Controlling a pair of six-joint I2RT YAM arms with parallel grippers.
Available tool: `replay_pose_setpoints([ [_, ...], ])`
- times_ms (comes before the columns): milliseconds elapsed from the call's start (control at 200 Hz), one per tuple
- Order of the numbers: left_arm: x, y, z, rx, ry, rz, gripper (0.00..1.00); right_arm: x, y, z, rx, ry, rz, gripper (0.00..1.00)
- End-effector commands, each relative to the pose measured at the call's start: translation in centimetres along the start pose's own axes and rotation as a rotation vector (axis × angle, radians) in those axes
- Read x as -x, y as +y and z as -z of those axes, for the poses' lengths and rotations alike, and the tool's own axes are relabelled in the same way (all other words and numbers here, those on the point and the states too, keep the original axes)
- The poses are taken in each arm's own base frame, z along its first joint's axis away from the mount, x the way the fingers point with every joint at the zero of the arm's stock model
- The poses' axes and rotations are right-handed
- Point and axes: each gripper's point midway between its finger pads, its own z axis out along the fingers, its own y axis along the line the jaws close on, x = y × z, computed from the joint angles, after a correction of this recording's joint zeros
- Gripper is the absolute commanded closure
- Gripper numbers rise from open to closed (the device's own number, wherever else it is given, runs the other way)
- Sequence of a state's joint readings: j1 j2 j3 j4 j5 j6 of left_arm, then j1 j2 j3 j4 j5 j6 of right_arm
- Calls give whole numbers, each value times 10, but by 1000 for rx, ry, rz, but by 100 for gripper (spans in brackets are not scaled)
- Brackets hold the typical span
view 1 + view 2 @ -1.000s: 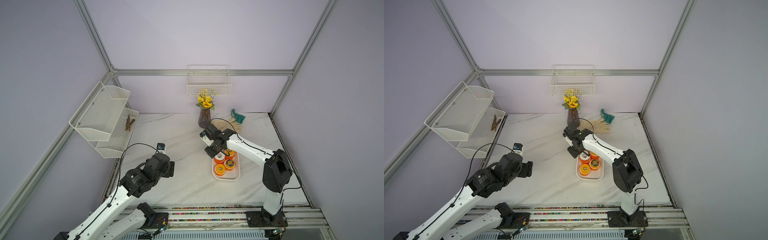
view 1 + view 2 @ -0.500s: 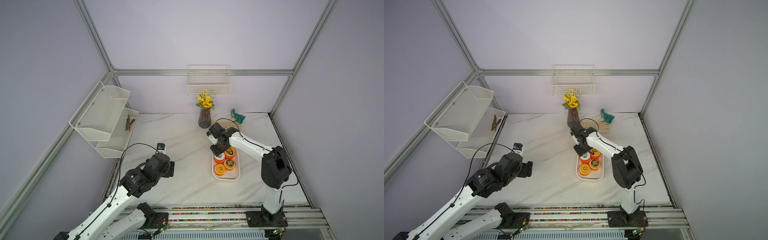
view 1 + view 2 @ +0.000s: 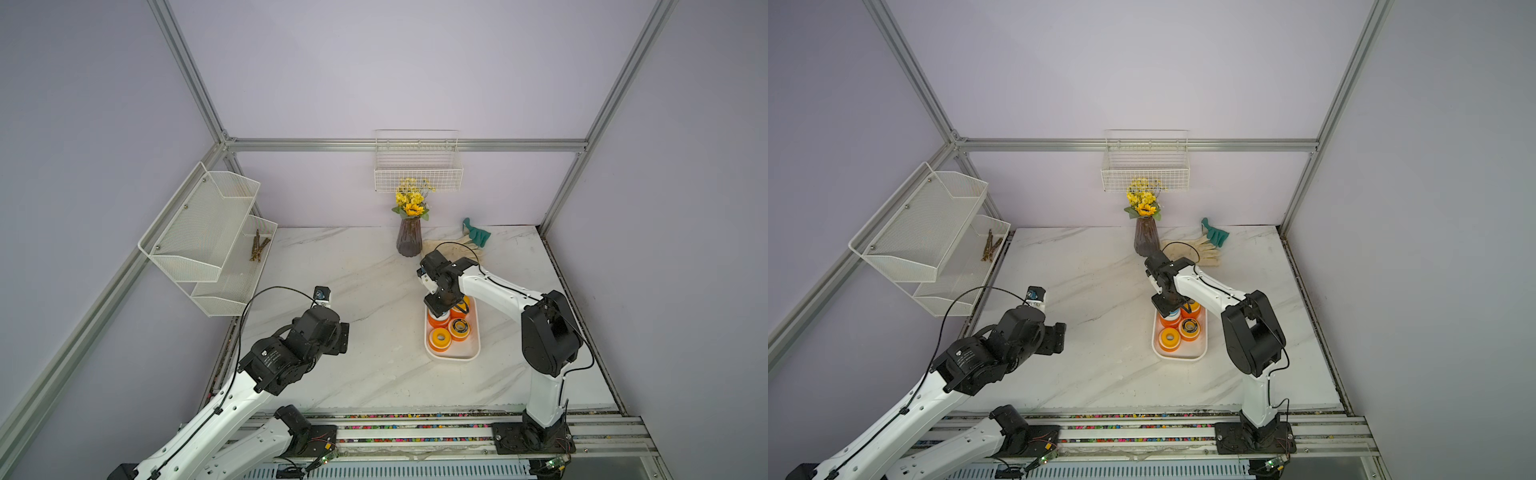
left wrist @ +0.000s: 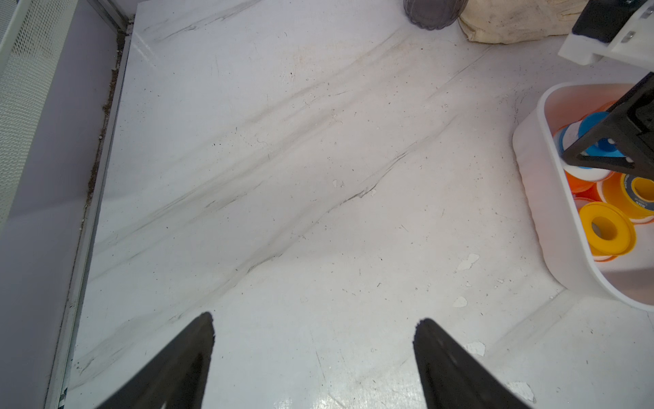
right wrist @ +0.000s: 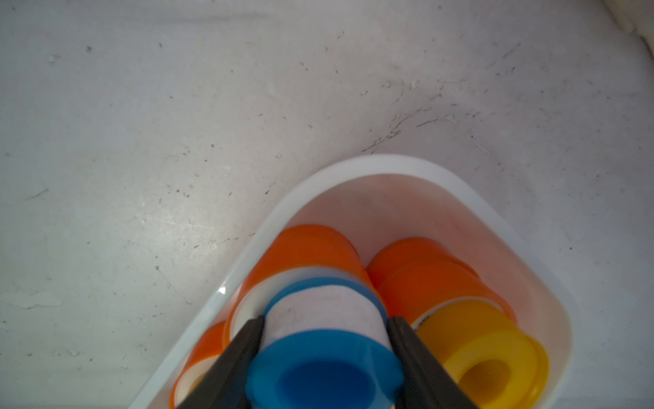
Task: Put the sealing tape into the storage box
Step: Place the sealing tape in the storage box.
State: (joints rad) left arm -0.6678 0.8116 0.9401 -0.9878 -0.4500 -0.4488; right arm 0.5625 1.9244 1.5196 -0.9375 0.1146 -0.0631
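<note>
Right gripper (image 5: 325, 322) jaws pinch the blue-white spool (image 5: 318, 308) dead centre, over the storage box (image 5: 442, 177). Left gripper (image 4: 315, 318) is wide open, box at its 3 o'clock from above.

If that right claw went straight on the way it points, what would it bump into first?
Probably the orange spool lying in the storage box: the right gripper, shut on the blue-white spool, points down at it. Depth is unclear.

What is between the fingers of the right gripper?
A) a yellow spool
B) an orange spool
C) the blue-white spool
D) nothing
C: in the right wrist view the right gripper clamps the blue-white spool on both sides, above orange spools in the storage box.
</note>
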Motion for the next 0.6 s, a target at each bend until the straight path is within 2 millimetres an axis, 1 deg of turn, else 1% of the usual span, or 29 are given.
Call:
replay_pose_setpoints([
  [0, 7, 0, 1, -4, -29, 5, 13, -5, -2, 0, -1, 13, -16, 43],
  [225, 7, 0, 1, -4, -30, 4, 12, -3, -1, 3, 4, 5, -17, 36],
  [300, 7, 0, 1, -4, -29, 4, 12, -3, -2, 3, 3, 3, -19, 36],
  [460, 7, 0, 1, -4, -28, 3, 11, 2, -1, 12, 12, -24, -25, 36],
  [595, 7, 0, 1, -5, -28, 4, 9, 8, -5, 24, -3, -68, -38, 36],
])
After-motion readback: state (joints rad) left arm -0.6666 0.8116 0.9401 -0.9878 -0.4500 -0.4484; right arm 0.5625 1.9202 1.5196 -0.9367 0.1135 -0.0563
